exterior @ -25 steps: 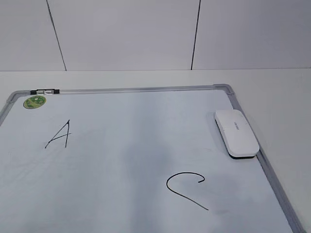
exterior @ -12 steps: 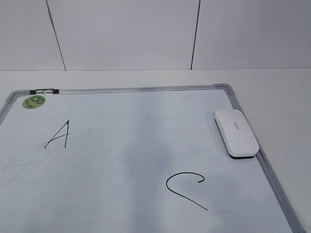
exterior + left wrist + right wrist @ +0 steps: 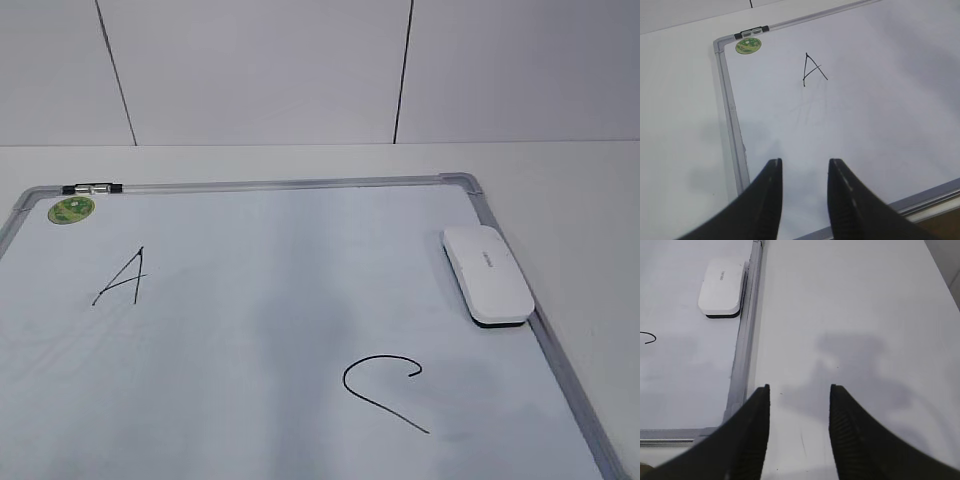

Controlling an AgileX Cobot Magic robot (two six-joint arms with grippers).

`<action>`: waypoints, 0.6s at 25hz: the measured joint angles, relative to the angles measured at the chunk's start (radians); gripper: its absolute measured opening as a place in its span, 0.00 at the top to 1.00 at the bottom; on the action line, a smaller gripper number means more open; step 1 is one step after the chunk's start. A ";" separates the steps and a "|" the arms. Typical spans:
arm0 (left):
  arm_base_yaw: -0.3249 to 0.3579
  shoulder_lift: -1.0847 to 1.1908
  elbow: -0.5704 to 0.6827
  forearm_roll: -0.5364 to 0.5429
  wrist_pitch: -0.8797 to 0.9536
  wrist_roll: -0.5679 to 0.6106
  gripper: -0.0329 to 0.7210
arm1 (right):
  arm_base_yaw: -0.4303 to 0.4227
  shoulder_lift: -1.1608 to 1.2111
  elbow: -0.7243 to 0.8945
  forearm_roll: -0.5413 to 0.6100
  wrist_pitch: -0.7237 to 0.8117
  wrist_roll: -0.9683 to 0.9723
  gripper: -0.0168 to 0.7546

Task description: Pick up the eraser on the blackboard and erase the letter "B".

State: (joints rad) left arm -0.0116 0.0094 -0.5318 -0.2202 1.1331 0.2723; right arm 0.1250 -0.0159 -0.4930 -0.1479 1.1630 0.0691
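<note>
The white eraser (image 3: pixel 487 273) lies flat at the right edge of the whiteboard (image 3: pixel 300 183), against the grey frame; it also shows in the right wrist view (image 3: pixel 721 286). A black "A" (image 3: pixel 124 278) and a black "C" (image 3: pixel 383 390) are on the board. No letter "B" shows in any view. My left gripper (image 3: pixel 805 162) is open and empty above the board's near left part, with the "A" (image 3: pixel 812 69) ahead. My right gripper (image 3: pixel 799 388) is open and empty over the table right of the board's frame (image 3: pixel 742 355). Neither gripper shows in the exterior view.
A small round green sticker (image 3: pixel 71 209) sits in the board's far left corner, next to a black and silver clip (image 3: pixel 92 188) on the top frame. White table (image 3: pixel 570 190) surrounds the board; a panelled wall stands behind.
</note>
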 joint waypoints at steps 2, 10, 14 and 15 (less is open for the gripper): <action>0.000 0.000 0.000 -0.002 0.000 0.000 0.64 | -0.001 0.000 0.000 0.000 0.000 0.000 0.59; 0.000 0.000 0.000 -0.019 0.000 0.000 0.64 | -0.001 0.000 0.000 0.000 0.000 0.000 0.59; 0.000 0.000 0.000 -0.020 0.000 0.000 0.64 | -0.001 0.000 0.000 0.000 0.000 0.000 0.59; 0.000 0.000 0.000 -0.020 0.000 0.000 0.64 | -0.001 0.000 0.000 0.000 0.000 0.000 0.59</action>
State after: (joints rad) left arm -0.0116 0.0094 -0.5318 -0.2400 1.1331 0.2723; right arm 0.1241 -0.0159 -0.4930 -0.1479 1.1630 0.0691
